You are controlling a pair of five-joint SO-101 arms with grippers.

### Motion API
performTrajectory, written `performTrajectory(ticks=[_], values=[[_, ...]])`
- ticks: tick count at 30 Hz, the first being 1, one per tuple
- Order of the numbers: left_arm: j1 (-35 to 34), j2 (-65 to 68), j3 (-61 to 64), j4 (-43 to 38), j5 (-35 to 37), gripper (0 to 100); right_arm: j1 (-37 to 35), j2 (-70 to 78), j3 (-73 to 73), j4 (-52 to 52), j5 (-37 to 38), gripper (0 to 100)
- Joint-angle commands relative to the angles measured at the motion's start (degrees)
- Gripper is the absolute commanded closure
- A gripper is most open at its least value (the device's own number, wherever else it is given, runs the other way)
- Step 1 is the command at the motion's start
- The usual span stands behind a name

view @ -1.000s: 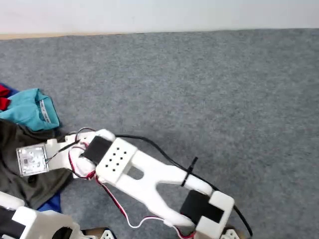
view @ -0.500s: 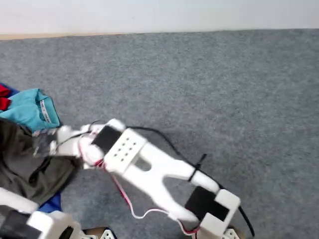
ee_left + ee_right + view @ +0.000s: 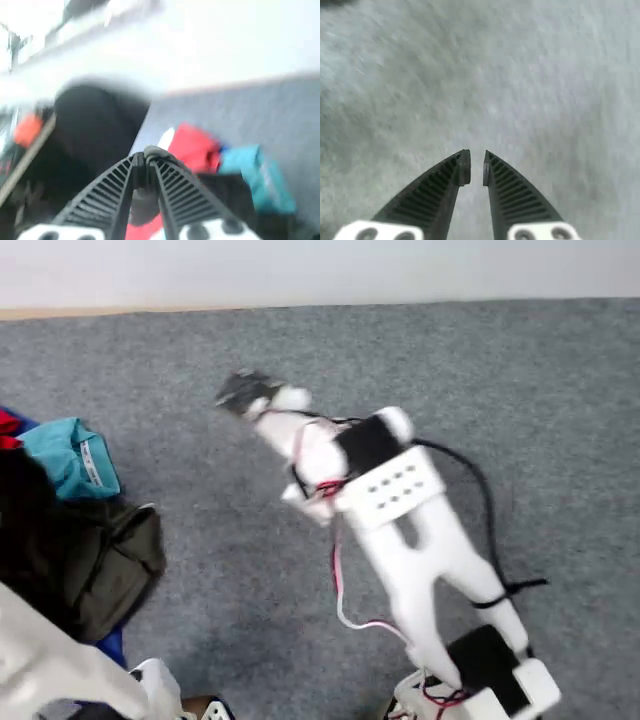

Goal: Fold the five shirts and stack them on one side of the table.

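1. Right gripper hangs over the bare grey table, well apart from the pile. Fingers barely apart, nothing between them.
2. Left gripper has its fingers pinched on a dark shirt.
3. Teal shirt, red shirt and the others sit bunched up at the table edge on the left arm's side.

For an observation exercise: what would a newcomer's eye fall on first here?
The white right arm stretched across the middle of the grey table, the right gripper over bare tabletop. Then the heap of shirts at the table's left edge, a teal shirt and a red shirt among dark ones, where the left gripper pinches dark cloth.
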Motion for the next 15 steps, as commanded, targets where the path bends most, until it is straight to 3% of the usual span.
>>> performTrajectory(ticks=[1,5,11,15], values=[[10.4,-3.1,-2.3,-7.3,1.3,100,6.6,-4.2,-2.5,5.1,-1.1,93.0],[18.7,-2.4,-2.3,-16.0,3.5,100,13.0,-5.2,-0.6,7.3,-1.1,93.0],[25.4,2.3,-2.3,-30.4,4.2,100,18.7,-9.0,11.5,6.8,-0.9,93.0],[30.6,5.5,-5.3,-34.5,4.0,100,19.8,-12.3,20.2,3.8,-1.1,93.0]])
